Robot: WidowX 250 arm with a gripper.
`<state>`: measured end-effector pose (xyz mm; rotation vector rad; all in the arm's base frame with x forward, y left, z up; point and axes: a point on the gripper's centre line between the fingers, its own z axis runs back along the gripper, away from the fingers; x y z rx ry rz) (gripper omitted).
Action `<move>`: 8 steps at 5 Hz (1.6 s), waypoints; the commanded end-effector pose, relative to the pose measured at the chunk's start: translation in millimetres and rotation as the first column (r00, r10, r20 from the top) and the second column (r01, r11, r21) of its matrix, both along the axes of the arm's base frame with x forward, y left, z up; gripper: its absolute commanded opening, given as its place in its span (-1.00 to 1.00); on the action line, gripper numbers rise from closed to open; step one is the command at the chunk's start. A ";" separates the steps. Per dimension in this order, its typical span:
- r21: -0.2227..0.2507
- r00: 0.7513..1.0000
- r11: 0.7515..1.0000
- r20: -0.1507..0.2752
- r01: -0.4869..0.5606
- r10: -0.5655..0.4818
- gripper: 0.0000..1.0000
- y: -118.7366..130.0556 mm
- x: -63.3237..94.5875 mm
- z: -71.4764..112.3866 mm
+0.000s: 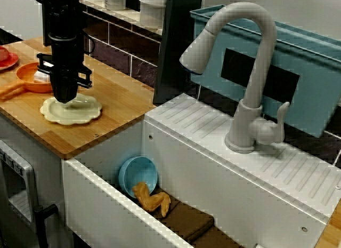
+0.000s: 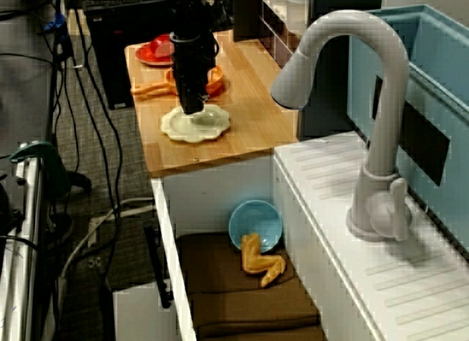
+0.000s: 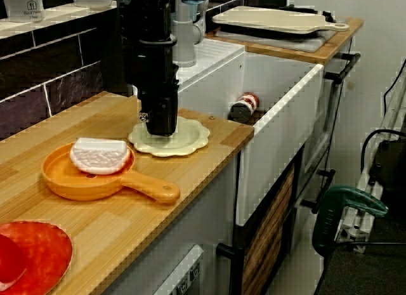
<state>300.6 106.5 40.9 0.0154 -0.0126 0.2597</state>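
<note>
Gripper (image 1: 65,100) is resting tip-down on the cream plate (image 1: 88,113).
Its jaws are shut; the plate is looking stiff, light and slick, best gripped at its scalloped rim.

A cream, scallop-edged plate (image 1: 81,112) lies flat on the wooden counter (image 1: 118,97), near its front edge.

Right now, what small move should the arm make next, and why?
Probably a slight sideways slide toward the sink, staying low. The gripper is down on the plate near its middle beside the pan, its jaws shut, so a slide would push the plate along.
</note>
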 end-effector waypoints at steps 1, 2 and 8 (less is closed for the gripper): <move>0.021 1.000 1.000 0.029 0.008 -0.009 -1.00 -9.4 11.2 2.3; 0.029 1.000 0.999 0.021 0.016 -0.016 -1.00 -13.1 15.3 -3.4; 0.043 0.993 0.992 0.011 0.117 -0.117 -1.00 -81.4 12.5 -6.8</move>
